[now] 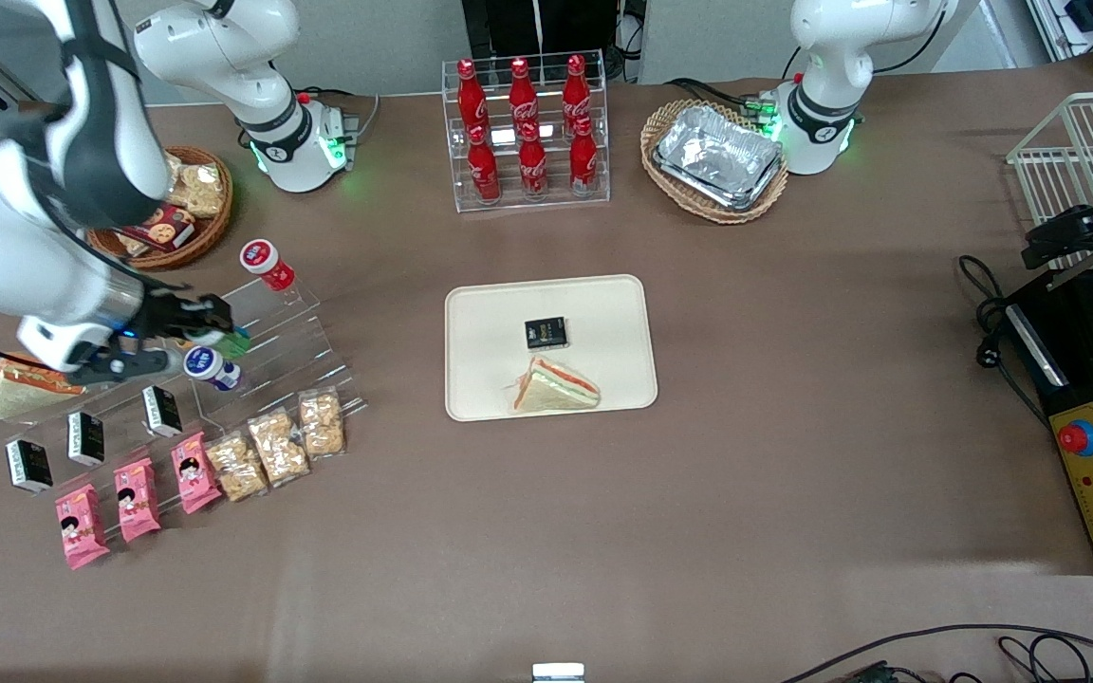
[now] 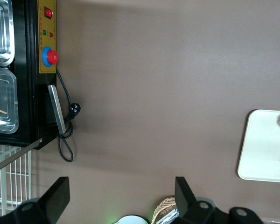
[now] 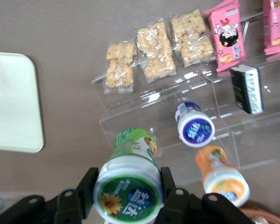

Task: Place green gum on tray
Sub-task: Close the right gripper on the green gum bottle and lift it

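My right gripper is over the clear acrylic step shelf at the working arm's end of the table. It is shut on the green gum, a green bottle with a white lid and green label, held between both fingers. In the front view only the green end of the gum shows past the fingers. The cream tray lies at the table's middle and holds a black packet and a sandwich. Two rounded corners of the tray show in the right wrist view.
On the shelf are a blue-lidded bottle, a red-lidded bottle, an orange bottle, black packets, pink packets and cracker bags. A snack basket, a cola rack and foil trays stand farther from the camera.
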### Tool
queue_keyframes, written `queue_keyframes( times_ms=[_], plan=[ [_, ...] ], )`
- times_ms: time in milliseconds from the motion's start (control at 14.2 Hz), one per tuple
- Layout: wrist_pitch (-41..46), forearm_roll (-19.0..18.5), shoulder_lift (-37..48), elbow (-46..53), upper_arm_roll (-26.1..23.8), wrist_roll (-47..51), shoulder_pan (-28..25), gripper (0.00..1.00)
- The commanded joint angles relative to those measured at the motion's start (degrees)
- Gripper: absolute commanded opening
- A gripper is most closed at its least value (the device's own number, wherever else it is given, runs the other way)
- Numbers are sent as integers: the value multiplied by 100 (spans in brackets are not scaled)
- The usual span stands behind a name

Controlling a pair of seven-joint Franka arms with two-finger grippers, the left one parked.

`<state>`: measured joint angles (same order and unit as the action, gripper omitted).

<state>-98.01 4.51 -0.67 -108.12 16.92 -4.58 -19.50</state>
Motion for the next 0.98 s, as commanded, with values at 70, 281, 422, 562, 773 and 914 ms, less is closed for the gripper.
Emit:
queue_keyframes(
  times_ms=[70,281,422,562,773,914],
  plan=[
    [1536,-64,-310,1571,49,-51,43,0],
    [1953,23,-381,1917,40,45,8,0],
    [1953,67,-390,1839,-56,779,-123,0],
    [1892,103,-372,1654,-188,1676,-544,0],
    [1323,462,-434,1304,-416,2398,-984,0],
    [490,481,-442,716,-505,2934,-1379,0]
  ],
)
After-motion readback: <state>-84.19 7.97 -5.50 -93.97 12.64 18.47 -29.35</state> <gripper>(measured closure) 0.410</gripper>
